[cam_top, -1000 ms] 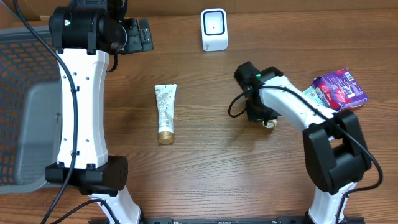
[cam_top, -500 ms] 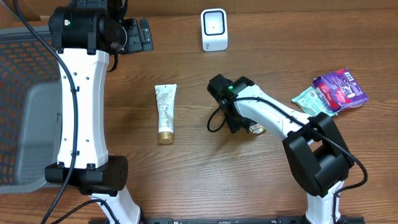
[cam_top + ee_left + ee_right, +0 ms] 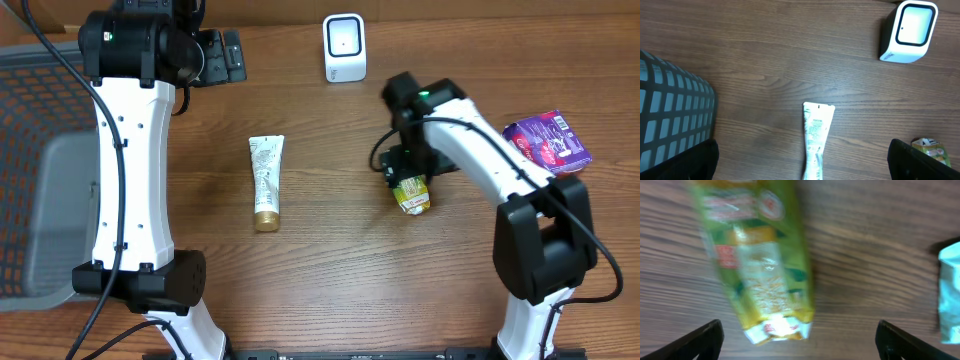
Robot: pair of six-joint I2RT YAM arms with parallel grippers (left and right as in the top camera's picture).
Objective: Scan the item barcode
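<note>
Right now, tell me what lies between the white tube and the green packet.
Nothing. The overhead view shows only bare wooden table between the white tube and the green packet.

No legible text; tube (image 3: 266,183) print too small, green packet (image 3: 757,255) (blurred)

The overhead camera looks straight down on the whole table (image 3: 330,290). The left wrist camera faces down from high up; a tube (image 3: 816,140) lies ahead between its fingers (image 3: 685,160), a green packet (image 3: 930,149) just above the right one. The right wrist camera sits close over that packet, which shows blurred ahead of its fingers. All three views share it.
</note>
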